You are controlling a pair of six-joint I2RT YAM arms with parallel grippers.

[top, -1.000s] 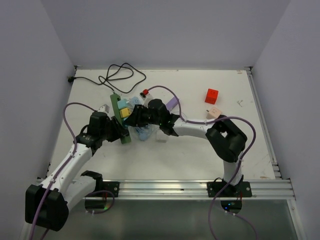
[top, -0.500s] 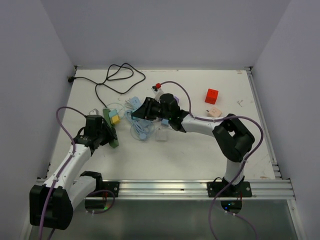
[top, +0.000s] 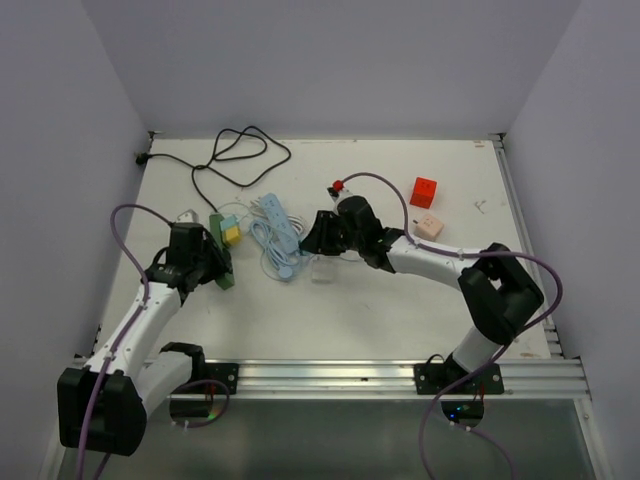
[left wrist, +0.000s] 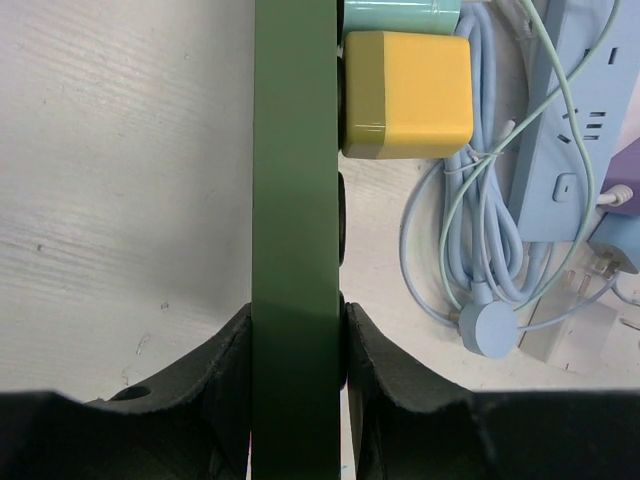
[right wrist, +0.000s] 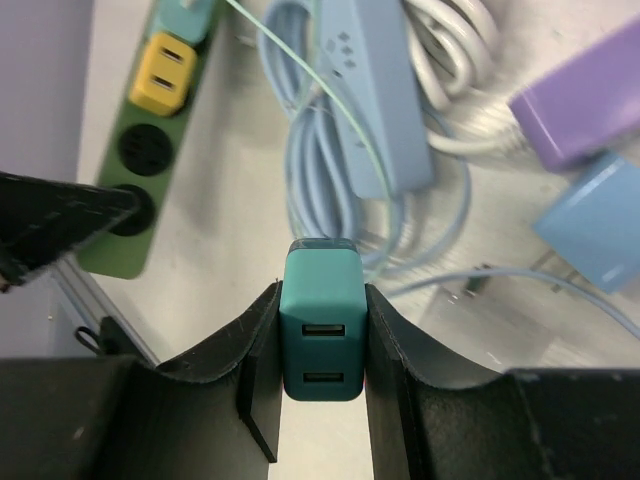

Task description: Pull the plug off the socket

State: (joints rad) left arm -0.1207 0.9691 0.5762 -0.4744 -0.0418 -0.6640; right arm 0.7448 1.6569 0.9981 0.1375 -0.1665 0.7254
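On the white counter (top: 400,300), my left tool (left wrist: 297,330) is closed tight on the long green plastic socket strip (left wrist: 295,200) and holds it on its edge. The light blue power strip with coiled cable (top: 280,225) lies between the arms. My right tool (right wrist: 322,300) is clamped on the small teal cube plug (right wrist: 322,290), which is out of the socket and well apart from it. I fear the thin mint cord (right wrist: 300,75) nearby may snag this plug. Also, the yellow square plug (left wrist: 405,95) weighs one side, so the strip may tip when released.
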